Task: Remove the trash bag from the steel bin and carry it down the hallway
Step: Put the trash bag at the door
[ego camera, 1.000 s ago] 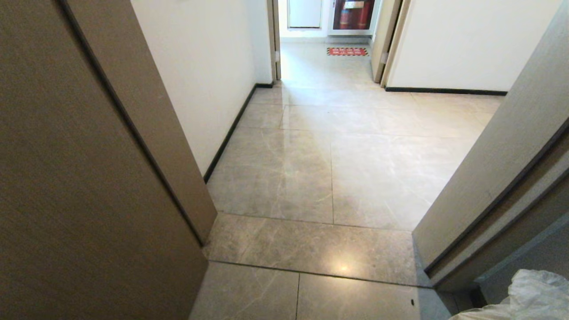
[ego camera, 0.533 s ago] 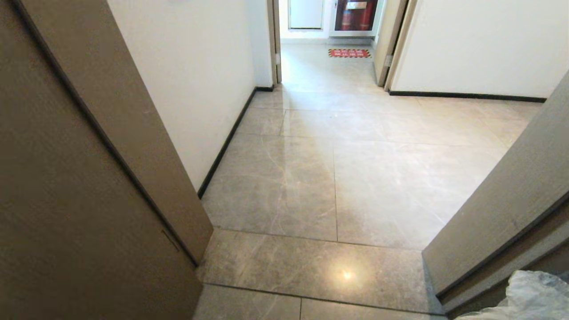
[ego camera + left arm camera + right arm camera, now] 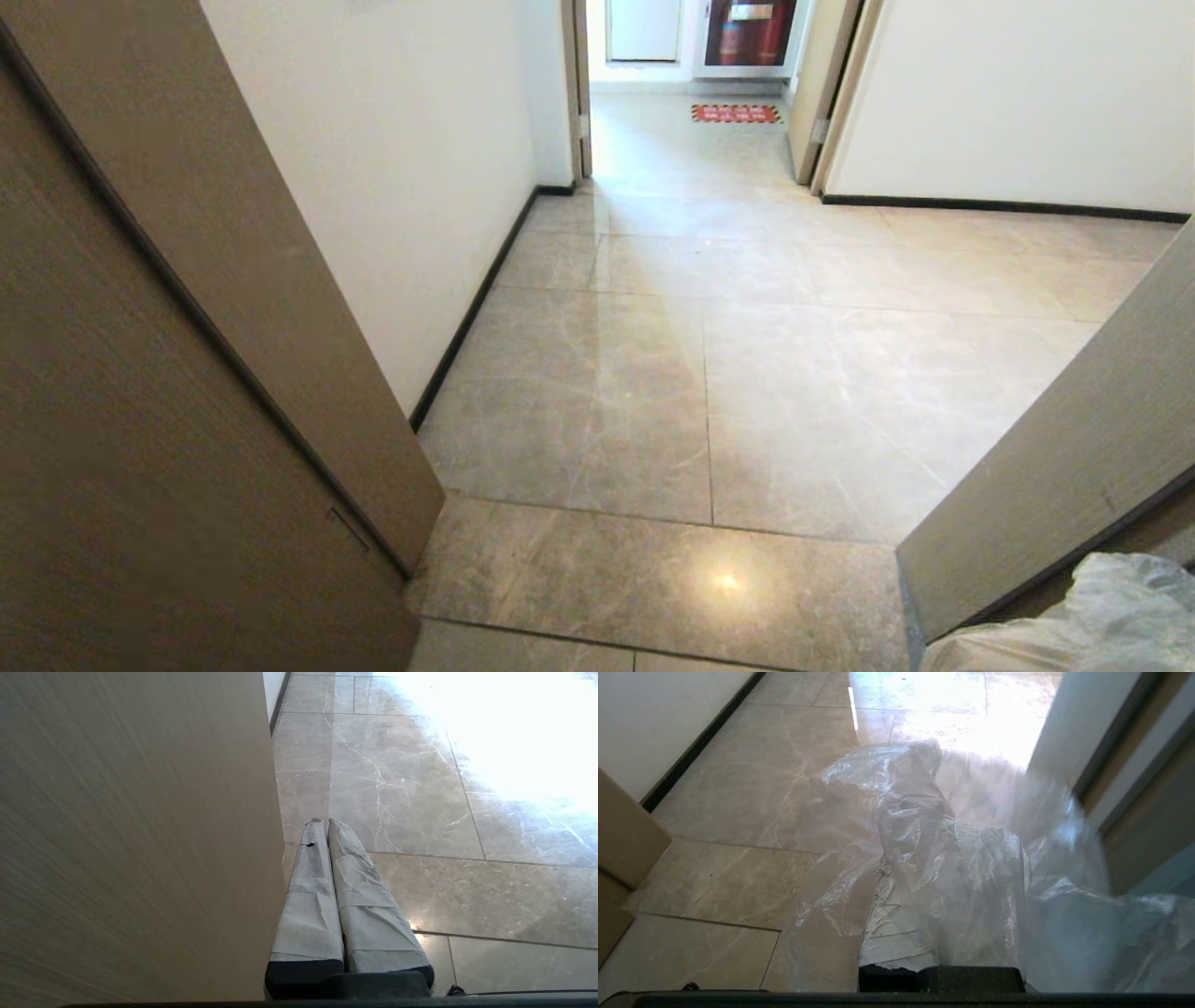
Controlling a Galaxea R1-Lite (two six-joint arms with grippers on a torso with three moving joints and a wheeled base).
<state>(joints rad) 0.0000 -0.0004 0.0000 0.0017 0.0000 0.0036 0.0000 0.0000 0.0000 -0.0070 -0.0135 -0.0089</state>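
I see one trash bag draped over my right fingers, clamped on it; my left fingers, pressed together, hold nothing above the hallway tiles.

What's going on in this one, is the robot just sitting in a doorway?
The robot is at a doorway, looking onto the hallway with its glossy grey tiles. Its right hand is shut on the trash bag, a crinkled clear bag draped over the fingers. The left hand is shut and empty, close beside the tan door frame. The steel bin is not in view.
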